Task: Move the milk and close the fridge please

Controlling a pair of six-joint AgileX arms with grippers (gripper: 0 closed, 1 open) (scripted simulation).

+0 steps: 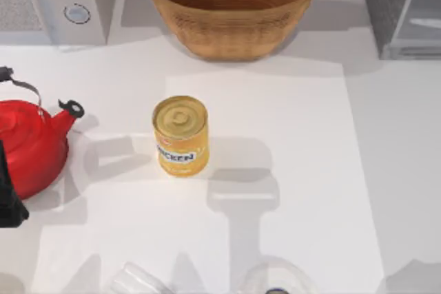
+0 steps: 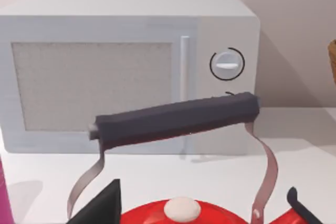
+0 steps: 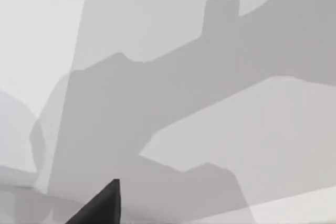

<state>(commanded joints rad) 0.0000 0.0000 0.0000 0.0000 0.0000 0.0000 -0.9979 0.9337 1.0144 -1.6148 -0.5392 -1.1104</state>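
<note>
The milk carton appears nowhere on the worktop [image 1: 289, 135], so by my judgement the moving step is either not yet begun or already past; the frames do not settle which. The fridge [image 1: 403, 8] stands at the worktop's far right corner, speckled side panel toward the middle, its pale door face angled outward, which suggests it is open. It lies well apart from both claws.

The left arm [image 1: 8, 191] sits at the worktop's left edge, just beside the red kettle [image 1: 27, 146]. In the left wrist view a dark fingertip [image 2: 102, 205] of the left claw juts in just beside the kettle's lid knob [image 2: 182, 209], with the kettle's black handle [image 2: 173, 121] arching just ahead of it and the microwave [image 2: 128, 72] farther beyond. Whether this claw is apart or together I cannot tell.

The right wrist view shows one dark fingertip [image 3: 102, 205] of the right claw over bare worktop crossed by arm shadows; its state I cannot tell either.

The next move, as I judge it, calls for the right arm to reach toward the fridge and swing its door shut, clearing the wicker basket [image 1: 231, 8] on the way.

The top view alone gives the yellow chicken can [image 1: 180, 135] at the middle; the basket behind it also shows at the right edge of the left wrist view. The left wrist view gives the microwave's front: mesh window, door handle and one knob [image 2: 227, 64].
</note>
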